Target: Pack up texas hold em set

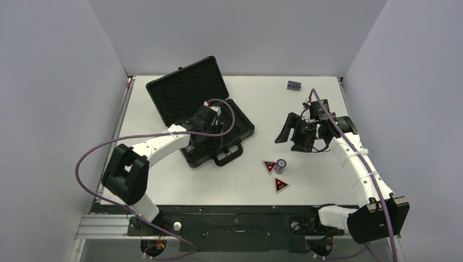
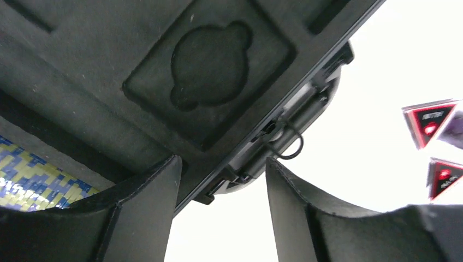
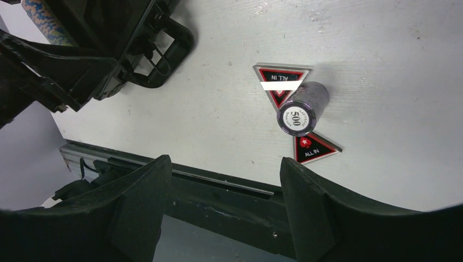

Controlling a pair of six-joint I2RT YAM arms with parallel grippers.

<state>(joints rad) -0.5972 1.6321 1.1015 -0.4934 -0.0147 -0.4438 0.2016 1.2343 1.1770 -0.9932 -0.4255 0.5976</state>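
White desk (image 1: 262, 103): briefcase (image 1: 185, 93) is lying open, chip stack (image 1: 281, 165) and two ALL IN tokens (image 1: 269, 166) are waiting outside; left pincer (image 2: 221, 164), right pincer (image 3: 224, 164) are gaping empty.

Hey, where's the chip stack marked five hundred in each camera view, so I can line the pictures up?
Top external: the chip stack stands right of centre, below the middle.
Left wrist: probably the pale blur cut off by the right edge; too blurred to be sure.
Right wrist: upper right of centre.
Shared landmark: the red triangular token right beside it.
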